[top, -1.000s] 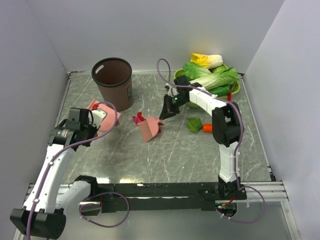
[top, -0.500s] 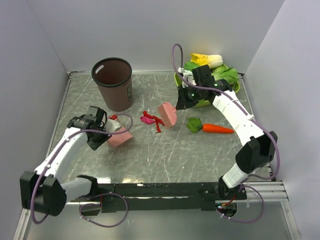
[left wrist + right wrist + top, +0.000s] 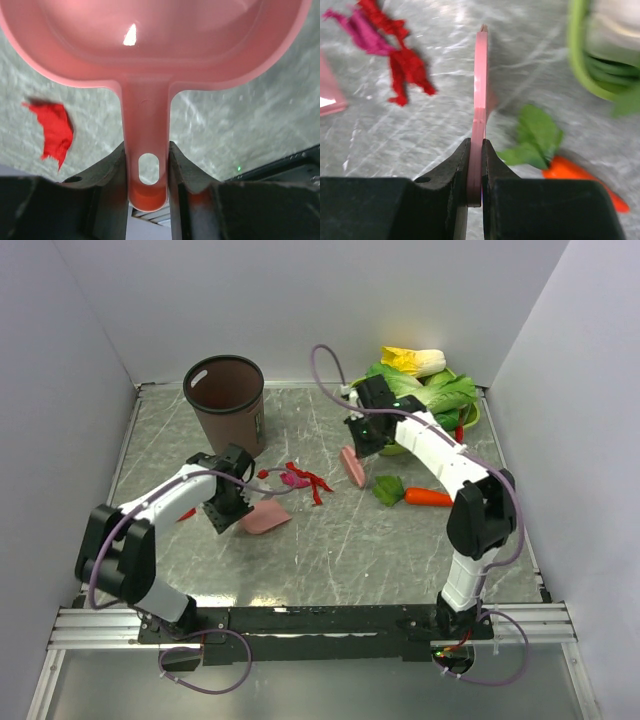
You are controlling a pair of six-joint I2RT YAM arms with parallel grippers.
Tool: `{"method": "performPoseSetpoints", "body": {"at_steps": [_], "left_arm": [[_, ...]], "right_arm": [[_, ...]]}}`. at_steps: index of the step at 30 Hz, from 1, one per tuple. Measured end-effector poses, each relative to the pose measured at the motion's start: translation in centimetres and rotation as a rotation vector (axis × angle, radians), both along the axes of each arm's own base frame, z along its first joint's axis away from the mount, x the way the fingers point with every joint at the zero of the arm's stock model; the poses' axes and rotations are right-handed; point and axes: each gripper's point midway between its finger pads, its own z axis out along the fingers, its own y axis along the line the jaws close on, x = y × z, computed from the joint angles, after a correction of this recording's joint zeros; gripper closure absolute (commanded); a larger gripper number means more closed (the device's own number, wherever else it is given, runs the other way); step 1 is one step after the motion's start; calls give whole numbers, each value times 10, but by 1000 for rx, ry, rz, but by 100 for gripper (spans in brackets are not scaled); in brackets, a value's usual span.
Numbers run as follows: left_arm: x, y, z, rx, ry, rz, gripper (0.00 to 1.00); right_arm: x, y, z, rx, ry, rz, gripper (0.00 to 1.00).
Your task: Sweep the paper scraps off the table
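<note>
Pink dustpan [image 3: 265, 520] clamped in our left gripper [image 3: 146, 157], brush [image 3: 353, 466] in our right gripper [image 3: 476, 150]; next, sweep paper scraps [image 3: 300, 478] panward

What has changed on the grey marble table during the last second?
The left gripper carried the pink plastic dustpan rightwards, closer to the crumpled red and magenta paper scraps. The right gripper drew the flat pink brush back to the right, away from the scraps. Both grips held. The brown waste bin and orange carrot stayed.
</note>
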Motion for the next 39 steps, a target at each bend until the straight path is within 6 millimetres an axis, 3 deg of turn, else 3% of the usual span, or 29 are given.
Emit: {"method": "performPoseSetpoints", "body": {"at_steps": [5,9,13,16,19,24,27,32,36,39], "left_arm": [[12,-15,-14,-3,22,28,99],[17,-26,-22,-10,29,27,99],[24,-35,-24,-33,10,30,99],[27,-37,-25,-42,-5,28,99],[28,-38,-28,-47,-14,31,99],[25,-38,-28,-53,-12,59,99],[21,-37,-24,-54,-8,84,99],[15,-34,-19,-49,-1,102,99],[10,-31,-22,-36,10,107,99],[10,-31,-23,-34,13,110,99]], "right_arm": [[-15,48,-10,43,41,123,100],[-42,97,6,190,93,246,100],[-61,122,26,337,155,307,100],[-60,115,36,377,164,297,100],[-49,94,43,350,120,262,100],[-16,58,47,212,-10,175,100],[7,48,56,146,-91,140,100],[52,56,61,73,-206,123,100],[72,79,30,23,-198,160,100],[61,103,-5,1,-131,221,100]]}}
